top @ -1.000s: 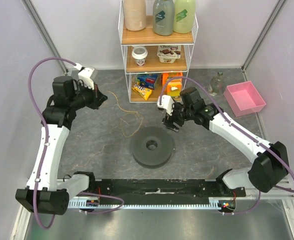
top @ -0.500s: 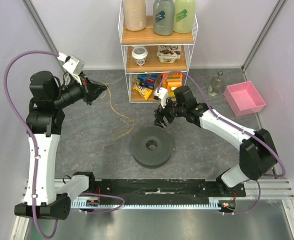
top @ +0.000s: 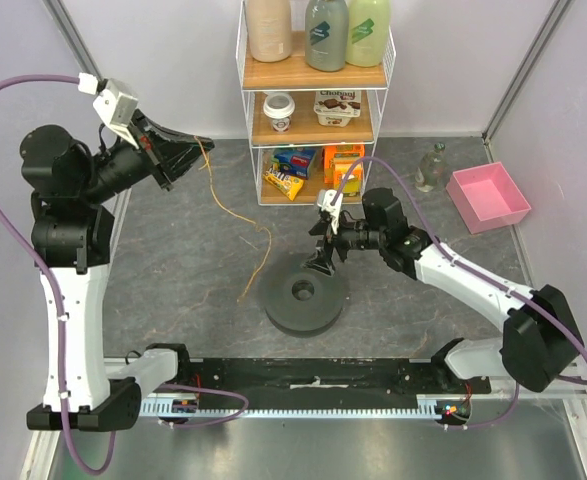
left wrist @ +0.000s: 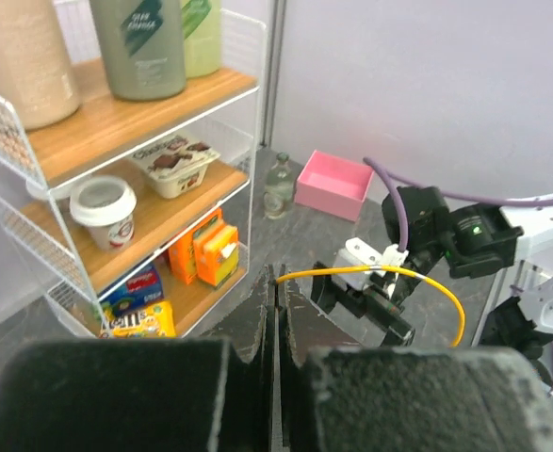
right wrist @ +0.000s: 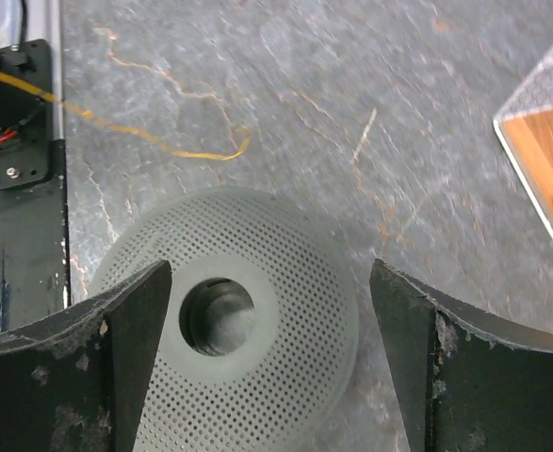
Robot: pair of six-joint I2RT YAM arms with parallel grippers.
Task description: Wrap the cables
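The thin yellow-orange cable (top: 235,208) runs from my left gripper down across the table and ends by the left rim of the dark grey round spool (top: 304,293). My left gripper (top: 199,143) is raised at the back left and shut on the cable's end (left wrist: 351,272). My right gripper (top: 320,262) is open and empty just above the spool's back edge. In the right wrist view the perforated spool (right wrist: 248,311) with its centre hole lies between the spread fingers (right wrist: 135,330), and a cable loop (right wrist: 201,155) lies on the table beyond it.
A white wire shelf (top: 316,100) with bottles, cups and snack boxes stands at the back centre. A pink tray (top: 488,196) and a small clear bottle (top: 431,166) are at the back right. A black rail (top: 313,375) runs along the near edge.
My left gripper has risen and moved toward the back, lifting the cable with it. My right gripper has moved left to the spool's back edge.
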